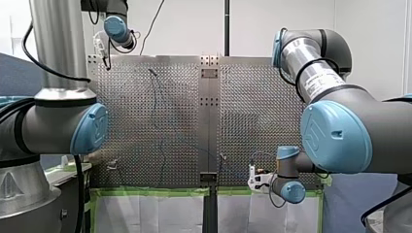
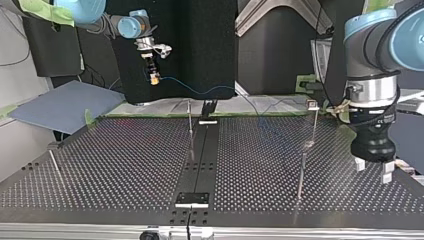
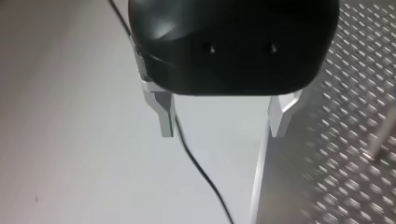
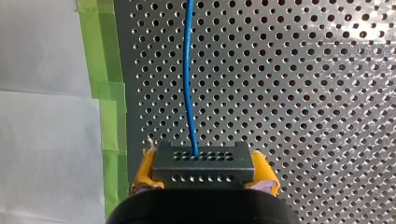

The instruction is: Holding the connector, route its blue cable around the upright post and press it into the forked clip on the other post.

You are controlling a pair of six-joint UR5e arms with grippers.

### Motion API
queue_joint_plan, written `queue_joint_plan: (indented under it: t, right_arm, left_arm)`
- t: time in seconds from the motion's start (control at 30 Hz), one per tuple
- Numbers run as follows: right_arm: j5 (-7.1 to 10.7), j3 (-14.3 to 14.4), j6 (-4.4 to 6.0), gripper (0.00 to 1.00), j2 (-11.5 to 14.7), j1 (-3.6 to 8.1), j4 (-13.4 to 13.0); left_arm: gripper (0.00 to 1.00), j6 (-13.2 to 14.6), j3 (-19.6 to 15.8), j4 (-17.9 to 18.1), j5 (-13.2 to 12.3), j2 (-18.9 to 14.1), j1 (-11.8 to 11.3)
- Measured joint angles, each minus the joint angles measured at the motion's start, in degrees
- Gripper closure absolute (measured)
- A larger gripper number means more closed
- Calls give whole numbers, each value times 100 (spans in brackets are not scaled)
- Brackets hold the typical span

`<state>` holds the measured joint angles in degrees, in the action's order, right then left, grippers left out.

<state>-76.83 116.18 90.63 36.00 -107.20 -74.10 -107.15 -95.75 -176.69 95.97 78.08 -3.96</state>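
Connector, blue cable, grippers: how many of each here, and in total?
connector: 1
blue cable: 1
grippers: 2, my left gripper and my right gripper
total: 4

Past my perforated table (image 1: pixel 131 111) stands a plain white wall (image 1: pixel 184 24); green tape (image 1: pixel 145 192) lines the table's edge nearest the front view's camera.

Thin blue cable (image 1: pixel 156 104) crosses the silver perforated metal table (image 1: pixel 252 97); my right gripper (image 1: pixel 251 177) at its near edge; my left gripper (image 1: pixel 103 57) at its far corner.
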Motion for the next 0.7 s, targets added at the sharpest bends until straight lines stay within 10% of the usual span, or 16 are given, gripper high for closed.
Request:
queue_joint_plan:
  t: [0.3, 0.7]
  right_arm:
    - [0, -2, 0, 100, -1, -1, 8]
    - [-3, -2, 0, 100, -3, -5, 9]
  left_arm:
    - [0, 18, 394, -483, -482, -484, 116]
    - [0, 186, 82, -1104, -843, -891, 300]
